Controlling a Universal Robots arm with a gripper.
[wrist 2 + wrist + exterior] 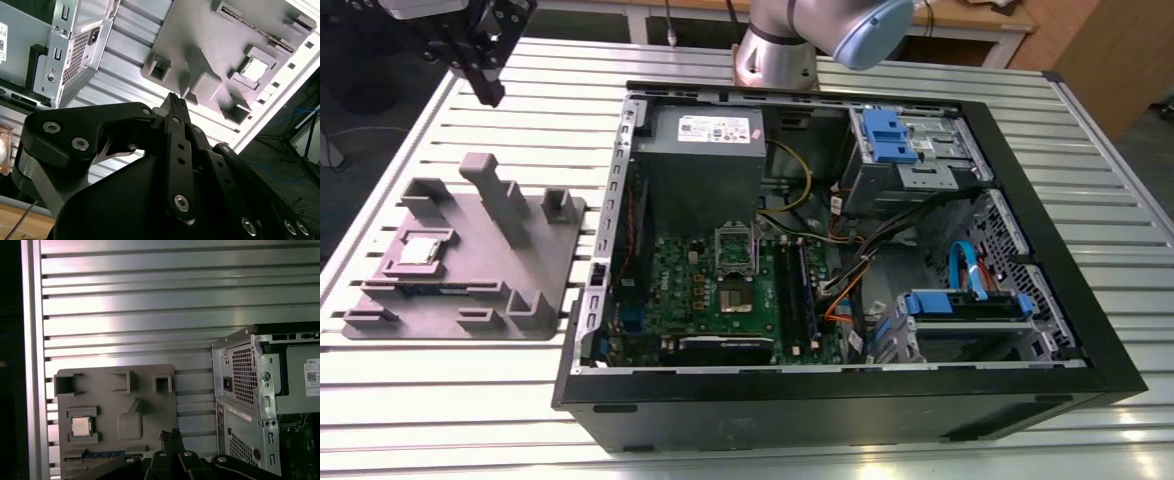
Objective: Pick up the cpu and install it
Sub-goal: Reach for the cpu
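Note:
The cpu [424, 246] is a small silvery square chip lying in a recess of the grey plastic tray [520, 265], on the slatted table at the exterior view's left. Both wrist views show the cpu [253, 69] [81, 426] in its tray [200, 30] [105, 385]. My gripper [494, 97] hangs high above the table beyond the tray's far end, well apart from the chip. Its fingers [173, 102] [170, 435] are shut together with nothing between them. The silver socket frame [736, 252] sits on the green motherboard inside the open computer case [854, 400].
The open black case fills the table's middle and the exterior view's right, with a power supply [700, 140], blue drive bays [887, 130] and loose cables [854, 270] inside. Upright posts [494, 190] rise from the tray. The arm's base [774, 50] stands behind the case.

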